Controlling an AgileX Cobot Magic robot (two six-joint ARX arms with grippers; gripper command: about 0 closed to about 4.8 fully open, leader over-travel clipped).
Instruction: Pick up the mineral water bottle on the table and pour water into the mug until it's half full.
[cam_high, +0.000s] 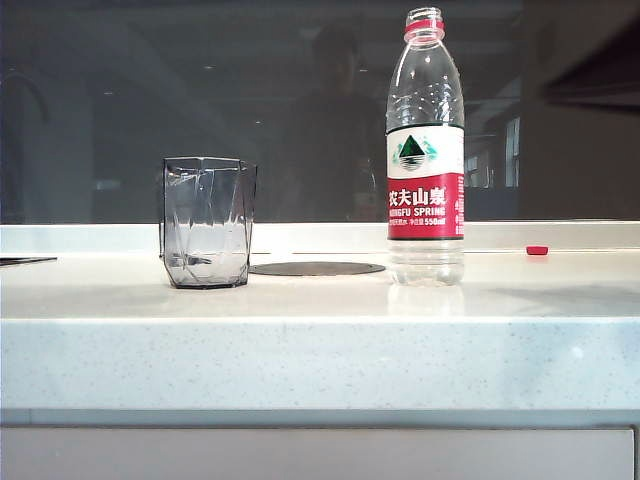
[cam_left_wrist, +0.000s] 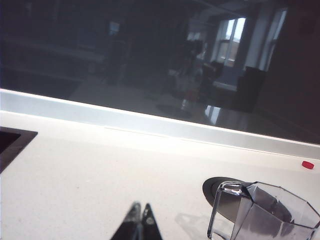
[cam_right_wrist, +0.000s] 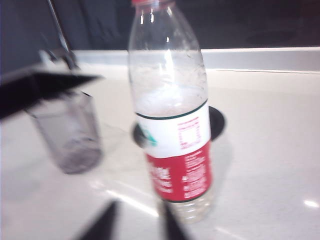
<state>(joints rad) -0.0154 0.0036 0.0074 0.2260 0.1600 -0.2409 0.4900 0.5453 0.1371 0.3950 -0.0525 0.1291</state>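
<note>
Right wrist view is filled nearest by the right gripper (cam_right_wrist: 137, 222), whose two dark fingertips are seen a little apart with nothing between them. Just beyond them stands the bottle (cam_right_wrist: 172, 125), upright on the white table (cam_right_wrist: 270, 150), cap off, water (cam_right_wrist: 170, 100) showing just above the label. The mug (cam_right_wrist: 67, 137) is set beside it, apart from it and apparently empty, with a dark round disc (cam_right_wrist: 217, 122) behind the bottle.

The bottle is judged fairly heavy with water, thin-walled and easily squeezed, its plastic smooth and likely slippery. With no cap on, a hard squeeze could push water out. A hold at the labelled middle, where the wall is straight, is judged safest. The mug looks rigid and breakable, and light enough to be knocked.

In the left wrist view the left gripper (cam_left_wrist: 140, 225) is seen low over the table with its tips together, holding nothing, the mug at about three o'clock from it. A small red cap (cam_left_wrist: 308, 164) by the back ledge is shown here and in the exterior view, but not in the right wrist view.

The exterior view shows only the right gripper, dark at the upper right. There the bottle stands at three o'clock from the mug, well apart.
</note>
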